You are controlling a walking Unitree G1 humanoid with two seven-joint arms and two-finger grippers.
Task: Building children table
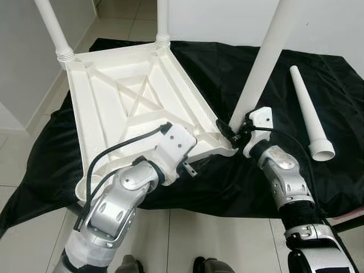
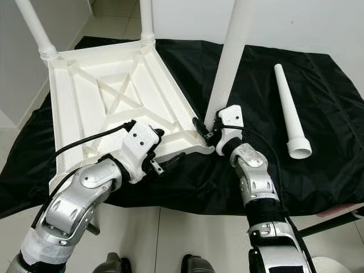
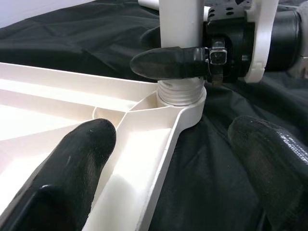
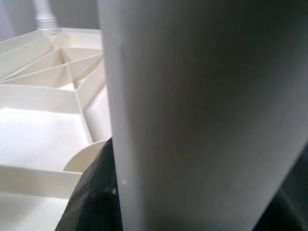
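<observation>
The right claw is clamped on a white leg standing in the tabletop's near right corner socket. The left claw, fingers spread, straddles the near rim at that corner. Four legs: three upright in sockets, one leg loose on the black cloth at 3 o'clock. No writing shows.

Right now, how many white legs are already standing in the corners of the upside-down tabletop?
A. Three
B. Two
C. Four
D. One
A: two legs stand in the far corners of the tabletop, a third leg stands in the near corner with the right gripper shut on it, and a fourth leg lies loose on the black cloth.
</observation>
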